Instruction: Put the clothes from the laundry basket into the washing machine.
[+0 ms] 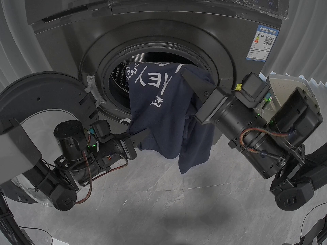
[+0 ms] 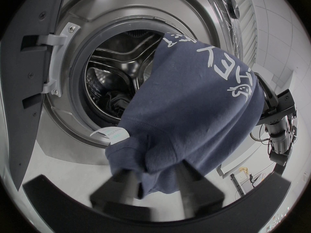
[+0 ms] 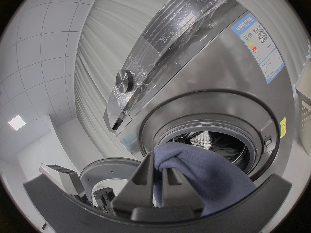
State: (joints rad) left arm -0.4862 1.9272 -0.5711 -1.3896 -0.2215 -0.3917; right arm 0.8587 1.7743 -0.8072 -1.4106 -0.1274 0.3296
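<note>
**Left pincer (image 1: pixel 147 132) closing and right pincer (image 1: pixel 184 72) clenched on one sweatshirt (image 1: pixel 163 113)**

Nearest, the left pincer is closing on a bunched lower corner of the navy sweatshirt, beside its white tag (image 2: pixel 111 134) and just in front of the lower hinge-side rim (image 1: pixel 106 85) of the washing machine (image 1: pixel 204 34). A loose tail of cloth hangs below both pincers toward the grey floor (image 1: pixel 170 205). The right pincer is shut on a fold at the upper far edge of the opening. The garment's long axis therefore slopes from low left to high right across the mouth, printed side outward. It covers the right part of the opening, while the hinge side stays open to the drum (image 1: pixel 119 77), where dark clothes (image 2: pixel 115 102) lie. The door (image 1: pixel 44 89) stands swung wide beside the left arm. A pale laundry basket (image 1: pixel 289 82) sits behind the right arm.
</note>
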